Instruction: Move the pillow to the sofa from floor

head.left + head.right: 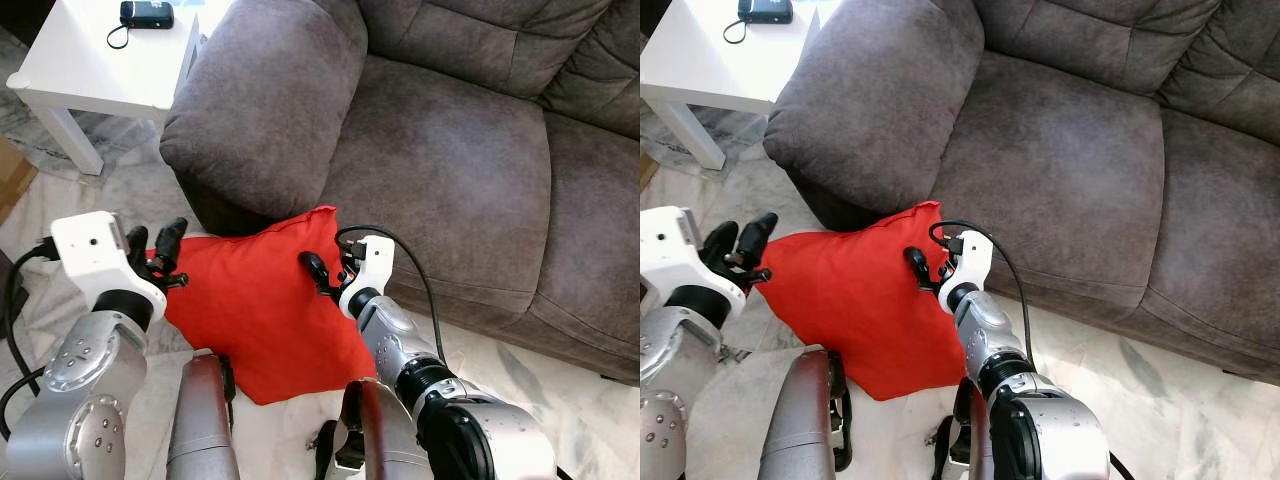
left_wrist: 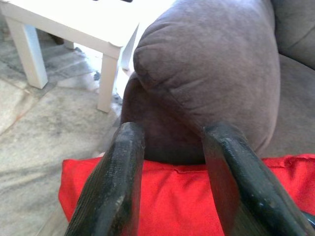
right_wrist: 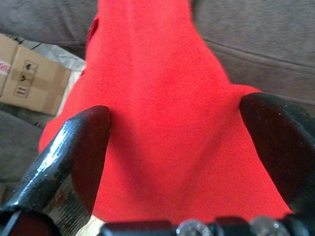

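step: grasping pillow (image 1: 265,310) on floor | left claw (image 1: 158,252) wide at edge | right claw (image 3: 177,147) wide, straddling fabric | next: close, lift onto sofa (image 1: 440,150)

1. A home living room: a large grey-brown upholstered sofa (image 1: 450,150) with a padded arm and deep seat cushions takes up most of the head views.
2. Just beside the sofa's arm stands a small white side table (image 1: 100,60) carrying a dark device with a cord (image 1: 145,15).
3. Below the sofa's front lies pale marble-patterned floor (image 1: 540,390), where a red pillow (image 1: 265,305) leans.
4. A cardboard box (image 3: 29,81) sits beside the sofa.
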{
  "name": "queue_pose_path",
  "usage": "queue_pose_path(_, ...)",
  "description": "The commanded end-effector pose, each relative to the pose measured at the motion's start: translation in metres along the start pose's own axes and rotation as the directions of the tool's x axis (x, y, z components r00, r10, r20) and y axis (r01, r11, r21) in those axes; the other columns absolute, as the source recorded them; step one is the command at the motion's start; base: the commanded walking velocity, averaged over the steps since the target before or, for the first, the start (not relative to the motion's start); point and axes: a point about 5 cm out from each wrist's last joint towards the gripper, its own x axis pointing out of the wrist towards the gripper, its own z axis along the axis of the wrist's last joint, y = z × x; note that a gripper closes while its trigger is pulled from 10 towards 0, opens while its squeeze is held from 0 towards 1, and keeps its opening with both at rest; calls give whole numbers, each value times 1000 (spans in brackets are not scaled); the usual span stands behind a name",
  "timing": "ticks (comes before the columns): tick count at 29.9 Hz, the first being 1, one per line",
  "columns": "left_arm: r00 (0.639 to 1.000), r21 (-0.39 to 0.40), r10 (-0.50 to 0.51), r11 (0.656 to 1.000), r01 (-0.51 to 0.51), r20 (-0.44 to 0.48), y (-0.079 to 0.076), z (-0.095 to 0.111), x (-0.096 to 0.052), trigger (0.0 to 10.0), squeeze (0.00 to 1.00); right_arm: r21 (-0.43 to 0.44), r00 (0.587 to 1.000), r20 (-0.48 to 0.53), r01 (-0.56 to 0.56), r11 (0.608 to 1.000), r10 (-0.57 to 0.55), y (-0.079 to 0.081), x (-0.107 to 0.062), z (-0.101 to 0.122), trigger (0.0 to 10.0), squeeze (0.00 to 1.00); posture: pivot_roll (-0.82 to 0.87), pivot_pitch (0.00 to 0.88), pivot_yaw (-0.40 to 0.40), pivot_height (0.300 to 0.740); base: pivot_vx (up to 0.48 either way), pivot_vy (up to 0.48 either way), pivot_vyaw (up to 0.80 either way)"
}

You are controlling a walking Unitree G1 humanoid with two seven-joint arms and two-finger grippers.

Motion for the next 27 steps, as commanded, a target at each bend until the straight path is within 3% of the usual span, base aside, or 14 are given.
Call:
queue_pose_path(1, 1000, -19, -5, 1000, 5, 0, -3, 2, -5, 10000, 0, 64, 997, -48, -60, 996, 63, 18, 1, -21, 10000, 0, 291, 409, -213, 626, 0, 0, 0)
queue_pose_path(8, 1000, -34, -2, 999, 2, 4, -4, 5, -7, 10000, 0, 45, 988, -91, -118, 992, 121, 26, 0, -33, 10000, 0, 295, 423, -218, 626, 0, 0, 0)
queue_pose_path(12, 1000, -38, 5, 999, -5, -2, -4, 4, -9, 10000, 0, -8, 988, -125, -87, 996, 85, 21, -3, -39, 10000, 0, 292, 430, -221, 626, 0, 0, 0)
queue_pose_path(15, 1000, -40, 6, 999, -6, -3, -5, 4, -9, 10000, 0, -2, 990, -123, -68, 998, 68, 19, -4, -39, 10000, 0, 292, 431, -224, 626, 0, 0, 0)
queue_pose_path(16, 1000, -41, 6, 999, -6, -3, -6, 4, -10, 10000, 0, 0, 991, -122, -59, 998, 58, 18, -4, -39, 8471, 0, 292, 430, -226, 626, 0, 0, 0)
queue_pose_path(17, 1000, -42, 7, 999, -7, -3, -6, 4, -10, 10000, 0, 0, 991, -122, -57, 998, 56, 18, -4, -39, 8471, 0, 292, 430, -226, 626, 0, 0, 0)
queue_pose_path(18, 1000, -42, 7, 999, -7, -4, -6, 4, -10, 10000, 0, 6, 991, -120, -51, 999, 51, 17, -4, -40, 0, 0, 292, 430, -226, 626, 0, 0, 0)
queue_pose_path(27, 1000, -42, 5, 999, -6, -12, -8, 3, -11, 10000, 0, 11, 991, -127, -42, 999, 43, 17, -6, -44, 0, 0, 286, 441, -226, 626, 0, 0, 0)
